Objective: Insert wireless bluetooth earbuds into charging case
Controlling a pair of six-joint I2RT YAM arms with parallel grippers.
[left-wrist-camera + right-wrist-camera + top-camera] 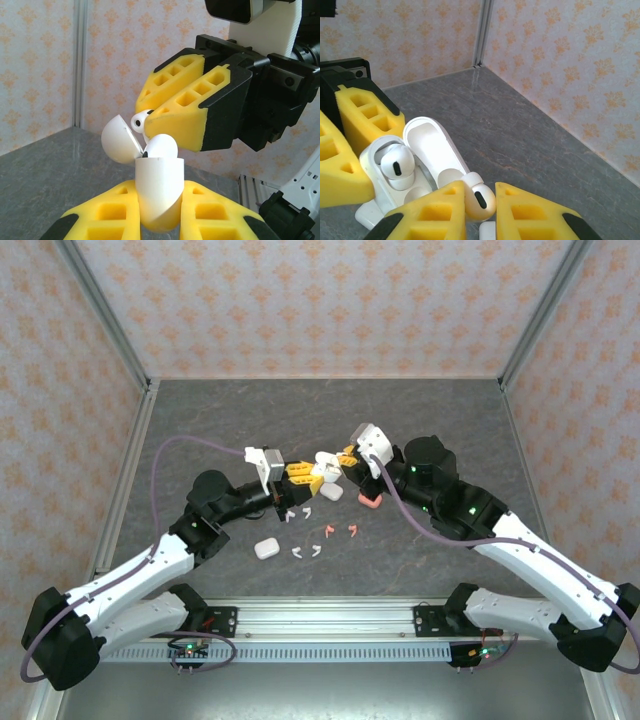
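Scene: Two robot arms meet above a dark grey worktop (pixel 200 420) inside patterned walls.
Landmark: A white charging case (pixel 157 175) is held up off the worktop with its lid (pixel 432 147) hinged open.
Left end effector (pixel 157 200): Its yellow foam fingers press in on the case body from both sides and hold it upright.
Right end effector (pixel 480 195): It pinches one white held earbud (pixel 138 120) just beside the case's open mouth, close to the lid.
Inside the case: A seated earbud (pixel 396 164), also white, fills one socket. The socket next to it looks free.
Below the case: Loose white earbuds (pixel 296 512) and two pink earbuds (pixel 341 531) lie on the worktop. A closed white case (pixel 266 549) and a pink case (pixel 370 500) lie near them.
Stage: This is probably the approach to the second socket.
Risk, misalignment: A stem that meets the socket at an angle would jam on the rim instead of sliding in.
Risk, lid: The foam fingers are bulky and could knock the lid shut or nudge the seated earbud out.
Risk, drop: Pushing hard could twist the case in its grip. Letting go early would drop the earbud among those below.
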